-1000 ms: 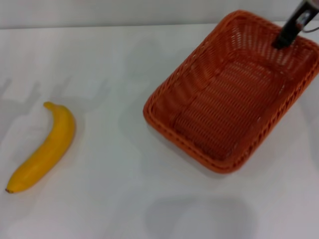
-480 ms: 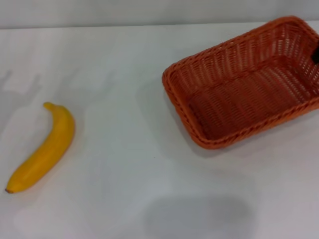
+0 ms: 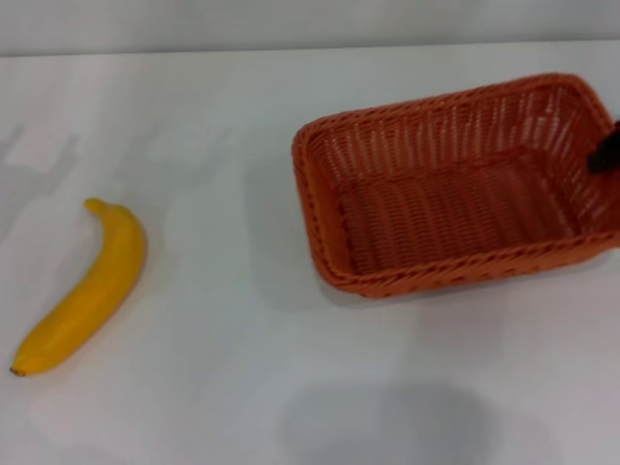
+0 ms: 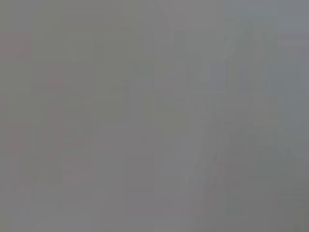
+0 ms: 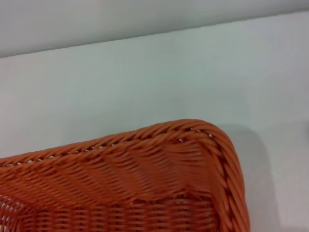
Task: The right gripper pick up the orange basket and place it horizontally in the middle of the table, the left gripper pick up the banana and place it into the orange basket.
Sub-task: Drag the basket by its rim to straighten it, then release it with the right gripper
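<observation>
The orange basket [image 3: 455, 274] lies with its long side nearly level across the middle-right of the white table [image 3: 194, 387] in the head view. Only a black tip of my right gripper [image 3: 608, 153] shows at the right edge, at the basket's right-hand wall, and it holds that wall. The right wrist view looks down on a braided corner of the basket's rim [image 5: 145, 136] from close above. The yellow banana [image 3: 92, 286] lies by itself at the far left, stem pointing away from me. My left gripper is out of view; its wrist view is plain grey.
The table's far edge [image 3: 194, 50] meets a pale wall at the back. A wide stretch of bare tabletop separates the banana from the basket.
The basket has swung from a diagonal pose to nearly level, with the right gripper at its right wall. The banana has not moved.
</observation>
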